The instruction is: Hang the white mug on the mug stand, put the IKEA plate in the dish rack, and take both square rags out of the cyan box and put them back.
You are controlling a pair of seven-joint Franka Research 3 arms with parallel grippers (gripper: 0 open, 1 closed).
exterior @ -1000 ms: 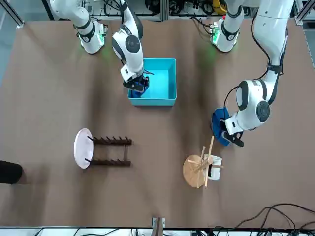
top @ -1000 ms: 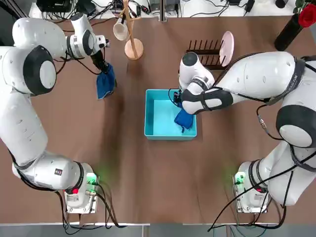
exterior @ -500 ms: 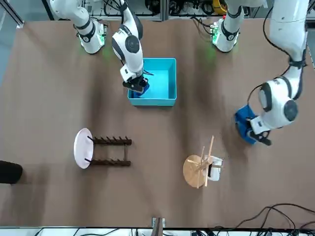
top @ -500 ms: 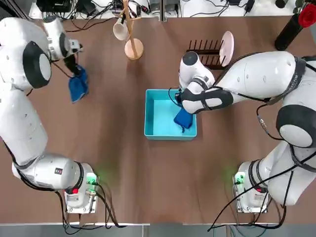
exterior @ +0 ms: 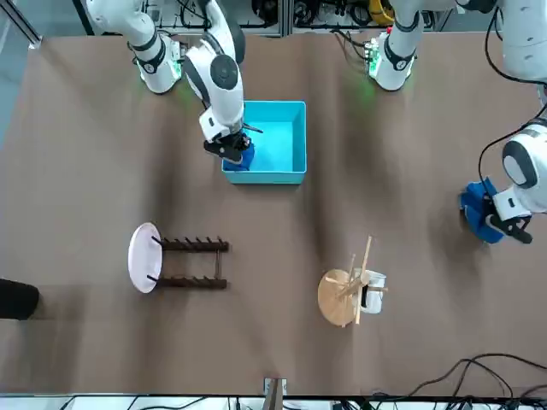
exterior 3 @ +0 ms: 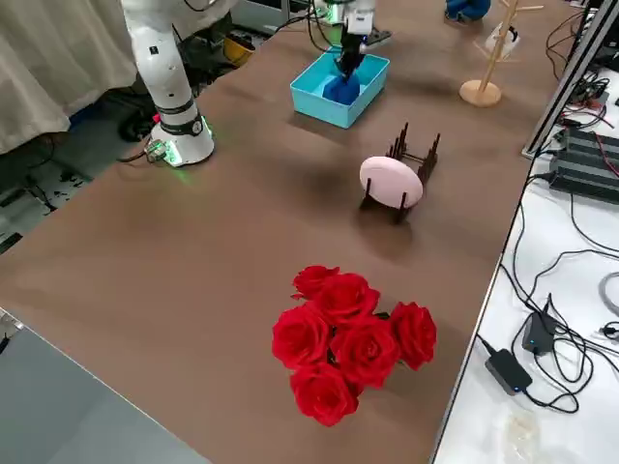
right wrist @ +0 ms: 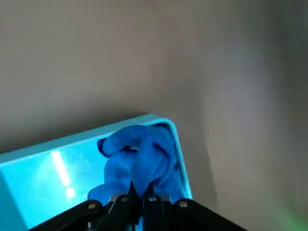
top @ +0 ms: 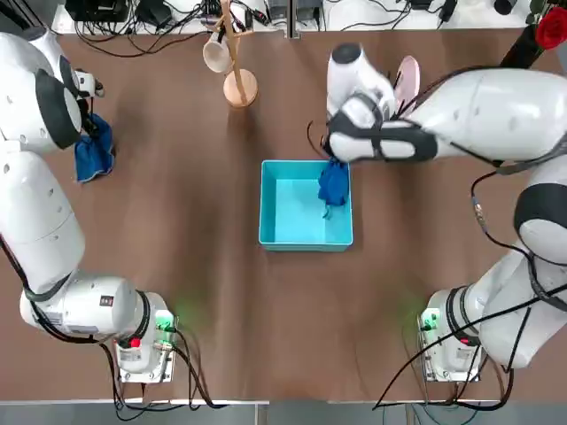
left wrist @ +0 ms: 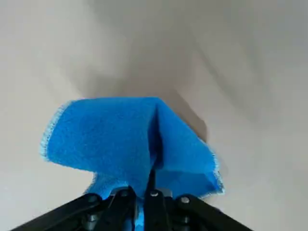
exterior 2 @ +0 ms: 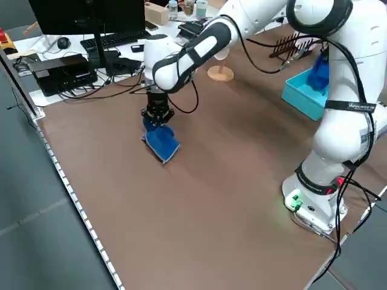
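Cloth (left wrist: 110, 139), soft and limp, hangs from the left fingers (left wrist: 139, 197), pinched shut beyond the box (top: 306, 245); the right fingers (right wrist: 140, 195) pinch another rag (right wrist: 151, 161). Grip bunched folds; single edges may slip.

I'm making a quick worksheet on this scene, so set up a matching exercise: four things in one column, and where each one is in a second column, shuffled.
Things
1. White mug
2. IKEA plate
3. Rag at the left gripper
4. Rag at the right gripper

Places
A. Gripped, at the cyan box
B. On the mug stand
C. Gripped, away from the box
D. In the dish rack

Pairs: 1-B, 2-D, 3-C, 4-A
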